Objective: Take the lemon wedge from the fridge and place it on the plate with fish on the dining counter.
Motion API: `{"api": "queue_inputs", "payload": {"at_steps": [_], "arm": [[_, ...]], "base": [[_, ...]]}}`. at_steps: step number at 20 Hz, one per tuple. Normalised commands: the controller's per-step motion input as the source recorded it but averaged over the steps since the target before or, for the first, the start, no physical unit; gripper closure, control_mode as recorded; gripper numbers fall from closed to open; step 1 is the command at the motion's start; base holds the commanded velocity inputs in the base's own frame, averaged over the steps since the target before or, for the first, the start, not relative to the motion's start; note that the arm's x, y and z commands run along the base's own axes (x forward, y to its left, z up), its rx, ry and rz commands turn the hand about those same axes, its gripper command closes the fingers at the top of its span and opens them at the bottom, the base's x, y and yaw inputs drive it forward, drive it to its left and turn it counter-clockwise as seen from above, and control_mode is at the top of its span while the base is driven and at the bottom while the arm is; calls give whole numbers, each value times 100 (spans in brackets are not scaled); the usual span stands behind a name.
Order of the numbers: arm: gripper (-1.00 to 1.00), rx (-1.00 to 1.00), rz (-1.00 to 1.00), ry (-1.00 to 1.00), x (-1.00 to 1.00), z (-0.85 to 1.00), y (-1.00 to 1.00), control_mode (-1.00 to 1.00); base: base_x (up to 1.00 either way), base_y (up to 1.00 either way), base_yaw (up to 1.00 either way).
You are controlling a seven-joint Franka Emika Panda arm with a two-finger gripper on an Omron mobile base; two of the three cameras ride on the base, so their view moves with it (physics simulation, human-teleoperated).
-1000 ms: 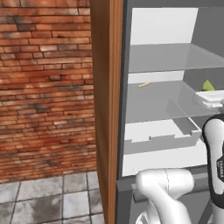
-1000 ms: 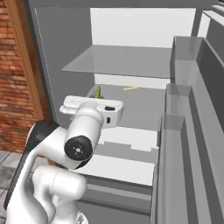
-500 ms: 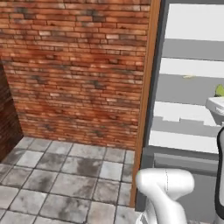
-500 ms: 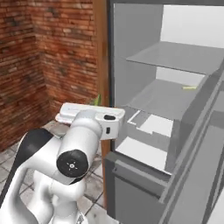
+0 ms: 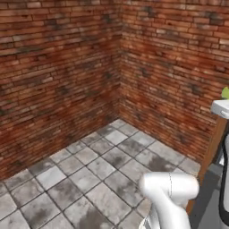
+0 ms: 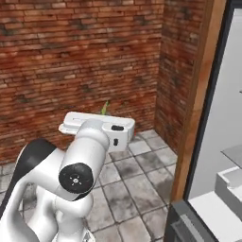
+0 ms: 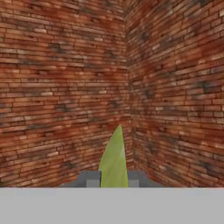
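The lemon wedge (image 7: 114, 157), a thin yellow-green sliver, stands upright between my gripper (image 7: 113, 180) fingertips (image 7: 89, 178), and the gripper is shut on it. In the right base view the wedge's green tip (image 6: 105, 108) pokes up behind my white hand (image 6: 101, 126), in front of the brick wall. A bit of the wedge (image 5: 226, 92) also shows at the right edge of the left base view. The fridge (image 6: 222, 156) stands open at the right, its white inside showing. The plate with fish and the dining counter are out of view.
Two red brick walls (image 5: 67, 67) meet in a corner (image 7: 127, 78) ahead of the hand. A grey tiled floor (image 5: 89, 174) lies below. A brown wooden side panel (image 6: 201, 94) borders the fridge.
The whole picture has swung from the fridge's shelves to the brick corner, so the base has turned away from the fridge. The gripper stays shut on the lemon wedge.
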Motion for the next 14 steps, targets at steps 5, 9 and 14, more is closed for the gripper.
{"api": "queue_inputs", "payload": {"at_steps": [5, 9, 14], "arm": [[100, 0, 0, 0, 0, 0, 0, 100], [100, 0, 0, 0, 0, 0, 0, 100], [100, 0, 0, 0, 0, 0, 0, 100]], "base": [[0, 9, 94], [0, 16, 88], [0, 15, 89]]}}
